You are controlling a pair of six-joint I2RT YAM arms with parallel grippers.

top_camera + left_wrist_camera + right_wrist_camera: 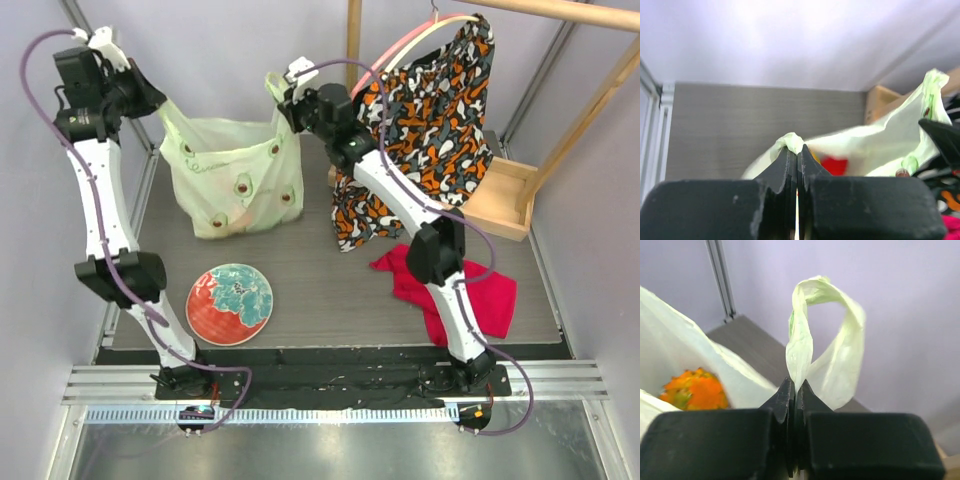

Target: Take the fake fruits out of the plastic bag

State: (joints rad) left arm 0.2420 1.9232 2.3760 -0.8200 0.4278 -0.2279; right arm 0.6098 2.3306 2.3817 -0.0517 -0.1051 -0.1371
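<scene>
The pale yellow-green plastic bag (235, 175) hangs over the back of the table, stretched between both grippers. My left gripper (152, 100) is shut on the bag's left handle (790, 142). My right gripper (287, 108) is shut on the right handle loop (812, 340). Inside the bag a spiky orange fruit (695, 390) shows in the right wrist view. A red piece (835, 165) and a bit of yellow-orange fruit (812, 156) show in the left wrist view. From above the fruits are hidden by the bag's wall.
A red-and-teal round plate (229, 303) lies near the front left. A patterned orange-black-white garment (425, 130) hangs on a wooden rack (510, 195) at the back right. A red cloth (470, 295) lies under the right arm.
</scene>
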